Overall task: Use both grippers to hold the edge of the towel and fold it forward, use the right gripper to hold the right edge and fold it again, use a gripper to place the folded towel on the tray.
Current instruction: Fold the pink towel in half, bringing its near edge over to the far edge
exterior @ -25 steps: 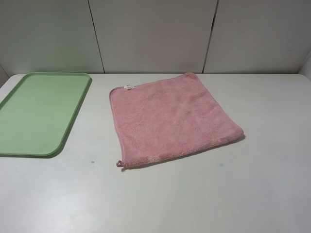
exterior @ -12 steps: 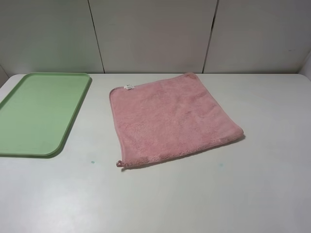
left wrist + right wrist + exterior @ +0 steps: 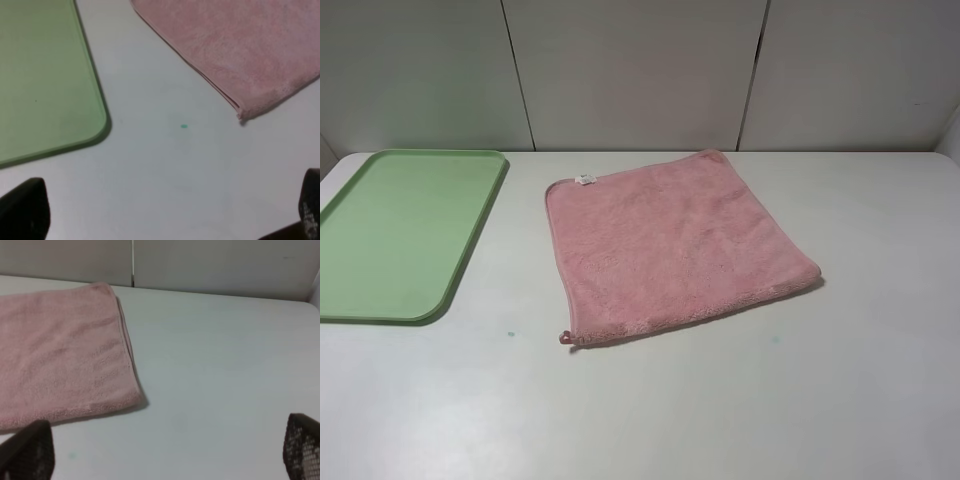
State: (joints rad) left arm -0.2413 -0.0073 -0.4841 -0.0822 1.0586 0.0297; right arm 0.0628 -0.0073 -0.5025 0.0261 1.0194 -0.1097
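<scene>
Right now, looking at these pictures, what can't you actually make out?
- Left gripper and right gripper: absent from the high view. The wrist views show only dark finger ends, cut off by the picture edge.
- Tray: in the high view, its left side is cut off by the edge.
- Tag on the towel: in the high view, too small to read.
</scene>
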